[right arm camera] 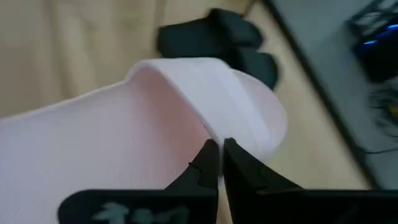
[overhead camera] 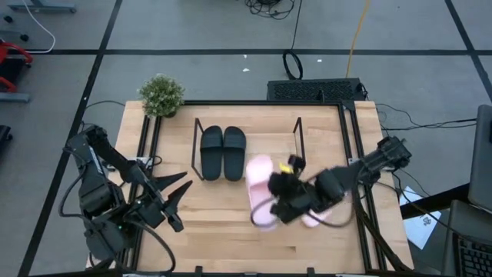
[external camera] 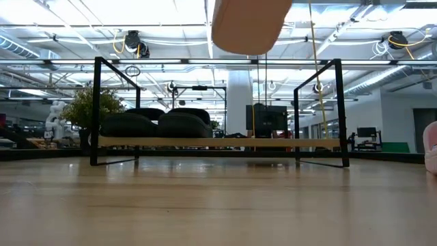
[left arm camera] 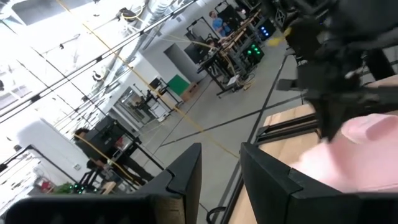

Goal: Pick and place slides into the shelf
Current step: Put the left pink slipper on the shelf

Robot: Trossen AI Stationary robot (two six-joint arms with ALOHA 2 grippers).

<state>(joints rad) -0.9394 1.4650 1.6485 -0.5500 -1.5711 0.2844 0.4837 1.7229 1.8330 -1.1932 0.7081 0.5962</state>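
Observation:
The shelf [overhead camera: 298, 132] [external camera: 321, 109] stands mid-table, and the black pair of slides [overhead camera: 223, 151] [external camera: 156, 124] rests side by side on its base, at its left end. My right gripper [overhead camera: 278, 187] [right arm camera: 217, 147] is shut on one pink slide [overhead camera: 260, 192] [external camera: 249, 24] [right arm camera: 124, 143], held in the air in front of the shelf. The other pink slide [overhead camera: 314, 221] [external camera: 431, 147] lies on the table, partly hidden under my right arm. My left gripper [overhead camera: 174, 198] [left arm camera: 219, 168] waits open near the table's left near corner. My right gripper pinches the pink slide by the edge of its broad strap [right arm camera: 208, 124] between the two fingers [right arm camera: 242, 167]. They come from the table's right, slanting down. The slide is lifted clear of the table, above the height of the shelf's top rods in the low view.
A small potted plant [overhead camera: 161, 95] [external camera: 92, 109] stands at the table's far left corner. The right half of the shelf's base [external camera: 273, 142] is bare. Bare wood [overhead camera: 215, 223] lies between the two arms in front of the shelf. Cables and a black box [overhead camera: 315, 90] sit beyond the far edge.

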